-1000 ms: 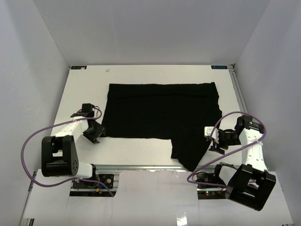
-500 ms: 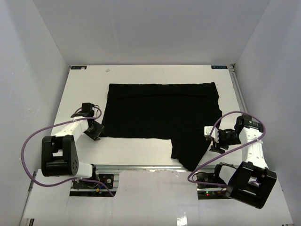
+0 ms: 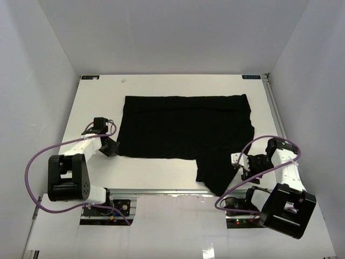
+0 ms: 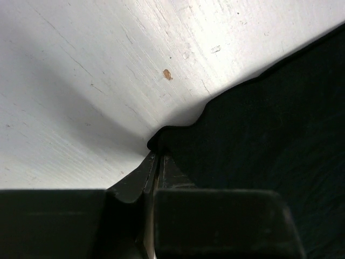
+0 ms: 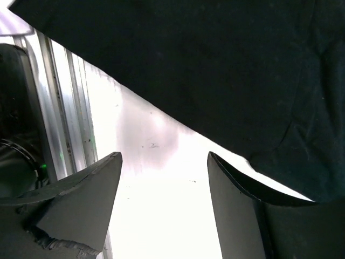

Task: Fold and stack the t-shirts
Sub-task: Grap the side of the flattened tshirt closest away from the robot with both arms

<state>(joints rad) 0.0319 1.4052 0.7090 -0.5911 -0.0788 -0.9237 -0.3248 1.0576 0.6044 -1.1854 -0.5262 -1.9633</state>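
- Finding 1 t-shirt mostly flat, folding hardly begun, no stack yet.
- My left gripper is clamped on its corner; my right gripper stands open, empty.

1. Left arm: stretched forward and low, wrist angled inward.
2. Left pincer: jaws closed tight, nipping a corner of the t-shirt.
3. Right arm: elbow bent, wrist turned inward.
4. Right pincer: jaws spread apart, holding nothing.

A: From the left wrist, how much of the t-shirt shows?
B: 1 corner; the rest runs off right and bottom.
A: And from the right wrist?
B: Cut off top and right; its hem disappears behind the right gripper.
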